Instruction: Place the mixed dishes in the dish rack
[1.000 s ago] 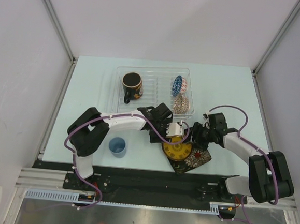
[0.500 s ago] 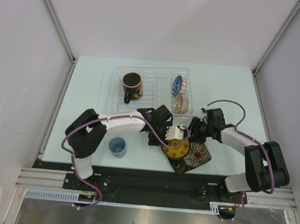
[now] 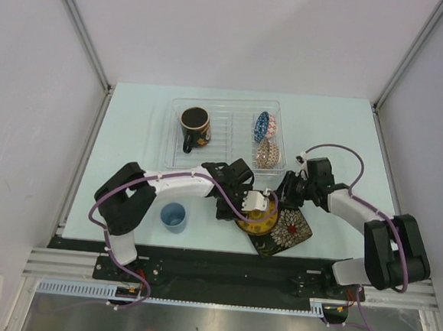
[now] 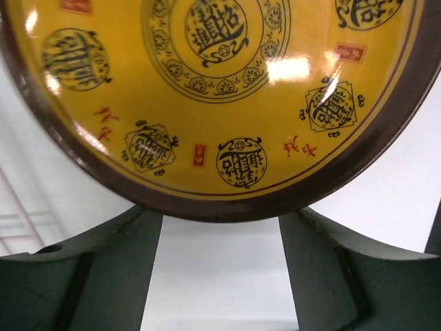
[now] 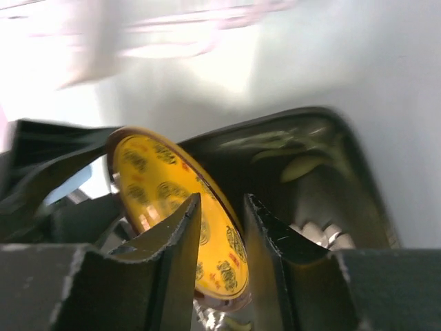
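Observation:
The yellow round plate (image 3: 262, 219) is tilted up on one edge over the black floral square plate (image 3: 291, 232) near the table's front. My right gripper (image 3: 284, 195) straddles its rim from the right; in the right wrist view (image 5: 222, 200) the fingers are part open around the yellow plate (image 5: 148, 179), with the black plate (image 5: 303, 172) behind. My left gripper (image 3: 243, 205) is open at the plate's left; its fingers (image 4: 110, 269) touch the plate's (image 4: 220, 103) brown rim. The clear dish rack (image 3: 230, 109) holds the dark mug (image 3: 195, 125), the blue bowl (image 3: 262, 126) and the beige bowl (image 3: 267, 152). The light-blue cup (image 3: 174, 216) stands on the table.
Both arms meet over the two plates just in front of the rack's near right corner. The left arm's elbow (image 3: 131, 197) lies beside the cup. Grey walls and metal rails (image 3: 85, 40) close in the table on three sides.
My right gripper has partly closed around the yellow plate's rim. The plate has gone from nearly flat to tilted up. My left gripper has shifted a little under it.

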